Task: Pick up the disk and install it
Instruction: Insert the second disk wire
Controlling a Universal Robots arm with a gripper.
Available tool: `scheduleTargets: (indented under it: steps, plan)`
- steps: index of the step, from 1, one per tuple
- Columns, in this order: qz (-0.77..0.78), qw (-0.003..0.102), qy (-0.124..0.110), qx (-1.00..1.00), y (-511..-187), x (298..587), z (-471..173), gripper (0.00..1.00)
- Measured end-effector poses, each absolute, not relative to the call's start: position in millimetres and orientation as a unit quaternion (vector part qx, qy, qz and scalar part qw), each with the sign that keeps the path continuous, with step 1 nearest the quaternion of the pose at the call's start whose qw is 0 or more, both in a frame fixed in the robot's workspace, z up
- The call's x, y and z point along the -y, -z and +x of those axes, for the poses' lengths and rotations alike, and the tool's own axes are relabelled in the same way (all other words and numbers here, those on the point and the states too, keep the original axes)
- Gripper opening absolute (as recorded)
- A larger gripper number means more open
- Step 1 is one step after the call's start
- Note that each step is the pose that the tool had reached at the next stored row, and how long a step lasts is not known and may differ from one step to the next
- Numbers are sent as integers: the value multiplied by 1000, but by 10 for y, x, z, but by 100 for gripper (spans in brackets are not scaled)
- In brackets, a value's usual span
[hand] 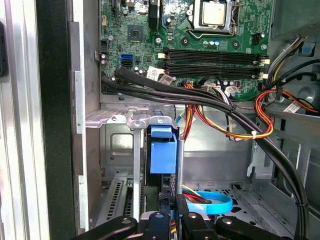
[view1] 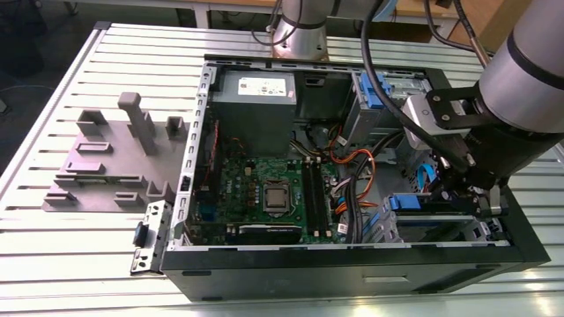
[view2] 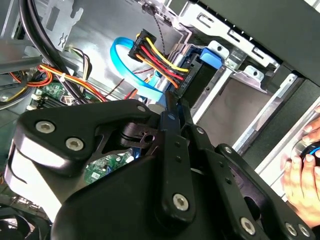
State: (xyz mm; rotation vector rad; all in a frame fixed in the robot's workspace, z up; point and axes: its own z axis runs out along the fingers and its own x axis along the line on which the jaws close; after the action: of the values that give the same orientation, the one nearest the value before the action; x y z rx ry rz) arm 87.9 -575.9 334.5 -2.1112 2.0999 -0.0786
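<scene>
I see the gripper [view1: 469,195] inside the case [view1: 264,264] at about 4 o'clock in the exterior view, above the blue-framed disk [view1: 414,203] seated in its bay. The first wrist view shows the fingers [hand: 165,210] pinched together at the near end of the disk [hand: 163,155]. The second wrist view shows a hand [view2: 304,172] outside.

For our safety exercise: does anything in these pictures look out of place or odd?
A person's hand shows in the second wrist view, just outside the open computer case, near the robot's claw: odd beside a working arm. Inside, the cables hang loose, but nothing looks broken or spilled.
</scene>
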Motion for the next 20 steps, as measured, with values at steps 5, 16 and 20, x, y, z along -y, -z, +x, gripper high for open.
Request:
scheduleTargets:
  steps: [5, 16, 20]
  plan:
    - [-706, 81, 26, -703, -3335, 5763, 879, 16]
    - [-706, 81, 27, -703, -3279, 5771, 879, 16]
    - [-706, 81, 26, -703, -3276, 5772, 879, 16]
